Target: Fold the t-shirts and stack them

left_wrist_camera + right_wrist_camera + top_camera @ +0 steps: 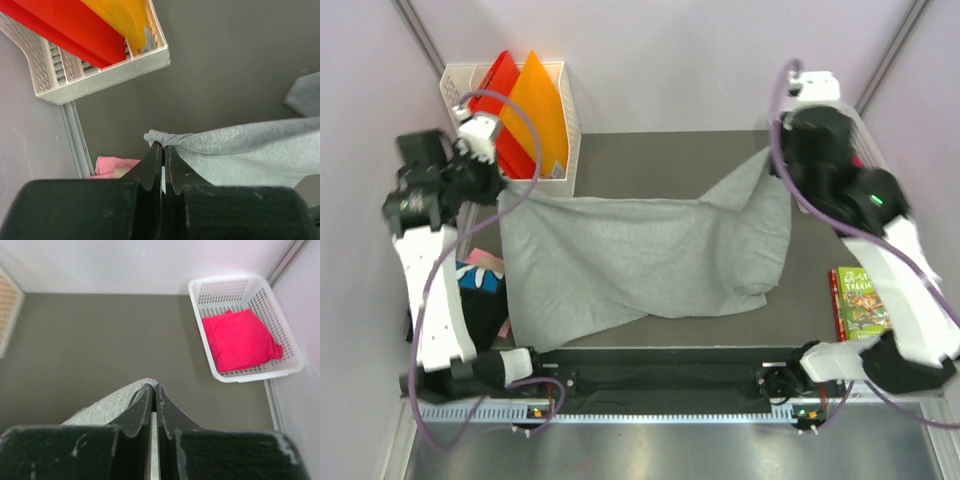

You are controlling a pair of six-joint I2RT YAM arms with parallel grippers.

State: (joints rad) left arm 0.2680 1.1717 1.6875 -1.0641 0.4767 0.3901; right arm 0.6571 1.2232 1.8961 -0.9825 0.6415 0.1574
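The large light grey cloth t-shirt [640,255] is pinched at two corners — by the closed left gripper [163,150] and the closed right gripper [154,390].

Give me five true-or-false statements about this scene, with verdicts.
1. The left gripper and the right gripper are both shut on the grey t-shirt. True.
2. The pink t-shirt is held by the right gripper. False: it sits in the white basket.
3. The grey t-shirt is folded small. False: it is stretched out unfolded between the two grippers.
4. The green book lies beside the right arm. True.
5. The orange folder lies on the grey t-shirt. False: it stands in the white rack.
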